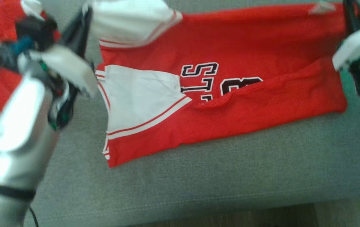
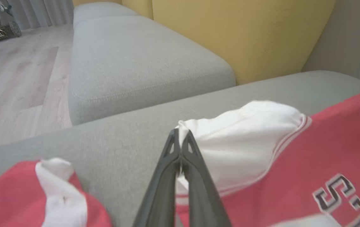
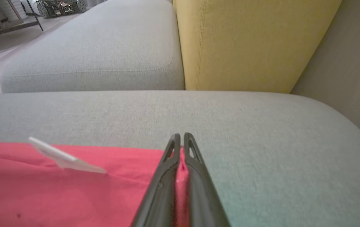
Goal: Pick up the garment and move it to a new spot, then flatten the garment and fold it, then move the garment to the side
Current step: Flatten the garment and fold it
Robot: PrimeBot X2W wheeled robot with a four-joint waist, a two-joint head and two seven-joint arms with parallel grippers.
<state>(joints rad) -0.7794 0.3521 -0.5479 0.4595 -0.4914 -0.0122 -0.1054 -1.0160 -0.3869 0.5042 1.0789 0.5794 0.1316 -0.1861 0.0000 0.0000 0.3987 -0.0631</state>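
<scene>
The garment (image 1: 236, 104), red and white, lies spread on the grey sofa cushion (image 1: 198, 183). The left pincer (image 2: 181, 135) is clamped on its white sleeve (image 2: 239, 135), and the right pincer (image 3: 181, 138) on its red corner. It looks soft, light and floppy, so 2 far-apart corners seem the best holds.

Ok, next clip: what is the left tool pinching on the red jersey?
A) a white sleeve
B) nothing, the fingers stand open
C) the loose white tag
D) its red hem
A: in the left wrist view the left tool has both fingers shut on the edge of the white sleeve of the red jersey.
</scene>
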